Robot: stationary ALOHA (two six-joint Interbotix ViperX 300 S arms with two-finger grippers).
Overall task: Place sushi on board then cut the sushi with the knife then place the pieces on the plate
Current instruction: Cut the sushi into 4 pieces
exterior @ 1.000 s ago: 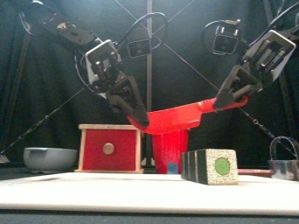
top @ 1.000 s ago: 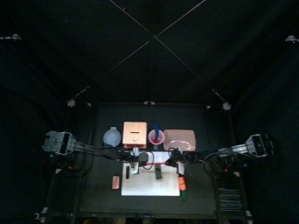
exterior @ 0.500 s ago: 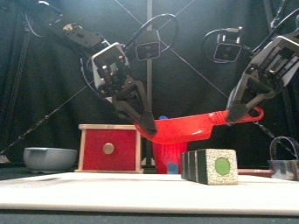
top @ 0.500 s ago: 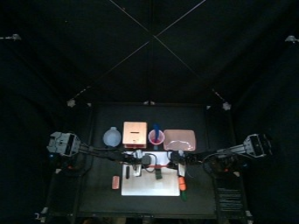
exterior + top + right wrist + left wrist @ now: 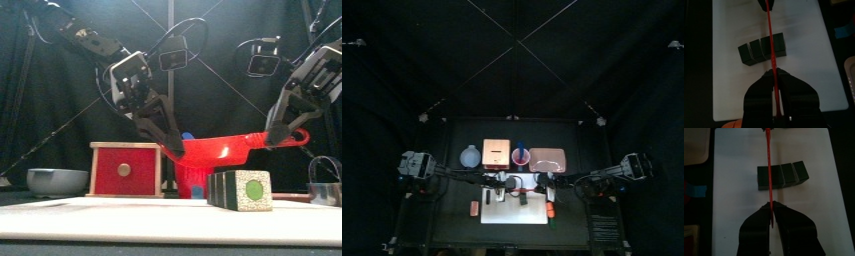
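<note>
Black curtains behind; on the surface's white board (image 5: 737, 203) the sushi roll (image 5: 242, 189) lies directly beneath the red knife (image 5: 221, 151), long axis crosswise to the blade, whose ends the left tool (image 5: 769, 204) and right tool (image 5: 773, 71) each pinch.

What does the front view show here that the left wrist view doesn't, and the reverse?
Front view only: the bowl, the basket and the round green end face of the sushi. Left wrist view only: the sushi's top as a row of blocks, the knife edge-on across it. Both: sushi, knife, board, and the left gripper shut on the knife.
</note>
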